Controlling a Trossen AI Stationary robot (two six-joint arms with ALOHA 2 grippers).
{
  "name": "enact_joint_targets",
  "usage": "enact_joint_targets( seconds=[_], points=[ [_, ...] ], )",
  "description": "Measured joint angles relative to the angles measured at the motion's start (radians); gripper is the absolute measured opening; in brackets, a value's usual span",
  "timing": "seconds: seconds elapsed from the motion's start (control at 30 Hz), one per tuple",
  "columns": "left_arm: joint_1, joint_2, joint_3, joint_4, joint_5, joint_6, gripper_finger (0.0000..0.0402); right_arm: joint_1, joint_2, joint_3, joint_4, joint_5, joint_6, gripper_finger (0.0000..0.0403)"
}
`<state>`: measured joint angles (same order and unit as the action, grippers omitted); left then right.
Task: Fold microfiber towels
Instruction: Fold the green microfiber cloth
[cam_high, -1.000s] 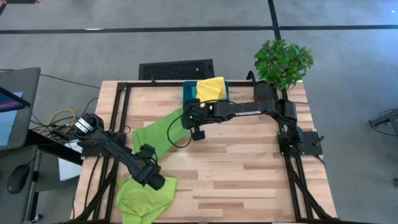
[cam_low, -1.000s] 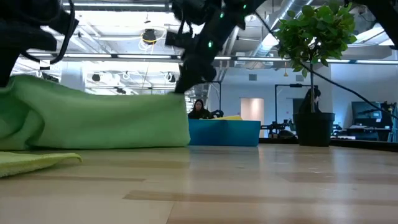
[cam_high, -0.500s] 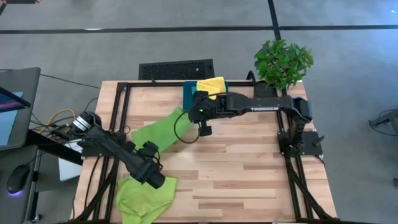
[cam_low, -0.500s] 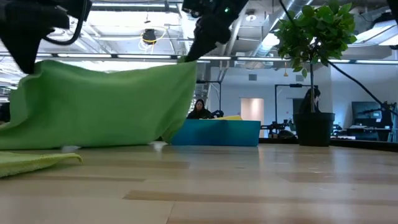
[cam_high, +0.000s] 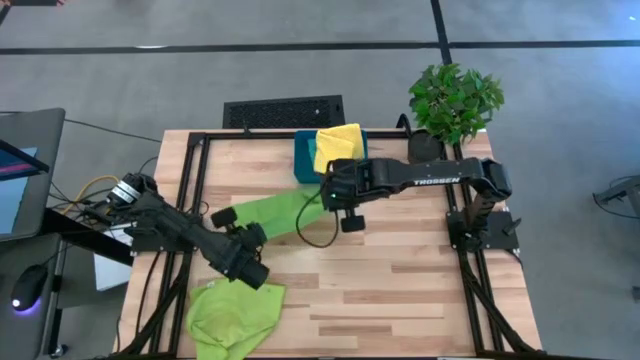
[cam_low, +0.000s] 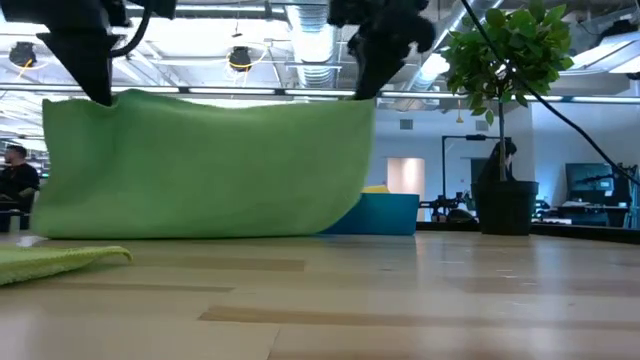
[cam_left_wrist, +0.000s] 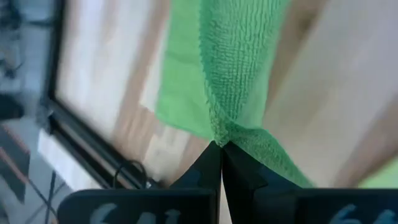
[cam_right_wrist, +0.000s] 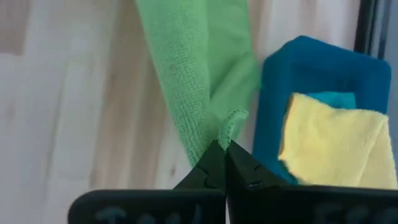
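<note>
A lime green towel (cam_high: 280, 210) hangs spread between my two grippers and shows as a broad sheet in the low view (cam_low: 210, 165). My left gripper (cam_low: 98, 97) is shut on its upper left corner and my right gripper (cam_low: 362, 95) on its upper right corner. Its lower edge (cam_low: 180, 235) reaches down to the table top. A second lime green towel (cam_high: 232, 315) lies crumpled on the table's near left. A yellow towel (cam_high: 338, 143) lies on the teal bin (cam_high: 303, 158), with a lighter teal cloth (cam_right_wrist: 339, 99) under it. My left gripper pinches one upper corner of the towel (cam_left_wrist: 217, 138) between its two fingers, which come from above. The towel hangs below the fingers and runs across to the other gripper. My right gripper pinches the other upper corner (cam_right_wrist: 227, 132) between its two fingers from above; a small tip of cloth sticks out past them. The towel hangs below, its top edge drawn nearly straight between the two grippers.
A potted plant (cam_high: 455, 98) stands at the table's far right corner. Black frame rails (cam_high: 195, 180) run along the table's left, right and far sides. Bare wood (cam_high: 400, 280) lies to the near right.
Both grippers have gone up, and my right gripper has also gone toward the table's right edge. The green towel, already hanging partly spread between the grippers before, has been lifted higher and spread wider, its top edge drawn straight.
</note>
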<state>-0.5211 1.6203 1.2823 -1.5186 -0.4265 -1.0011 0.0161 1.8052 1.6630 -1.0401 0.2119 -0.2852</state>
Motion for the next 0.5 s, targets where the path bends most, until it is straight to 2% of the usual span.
enact_joint_targets(
  seconds=[0.2,0.37,0.5],
  points=[
    [0.027,0.0,0.0,0.131,0.156,0.249,0.0,0.064,-0.022,0.002,-0.128,-0.004,0.085,0.0008],
    [0.011,0.0,0.0,0.262,0.307,0.298,0.0,0.126,-0.024,0.002,-0.221,-0.005,0.158,0.0008],
    [-0.017,0.0,-0.004,0.39,0.34,0.3,0.0,0.177,-0.024,0.001,-0.234,-0.005,0.208,0.0008]
  ],
)
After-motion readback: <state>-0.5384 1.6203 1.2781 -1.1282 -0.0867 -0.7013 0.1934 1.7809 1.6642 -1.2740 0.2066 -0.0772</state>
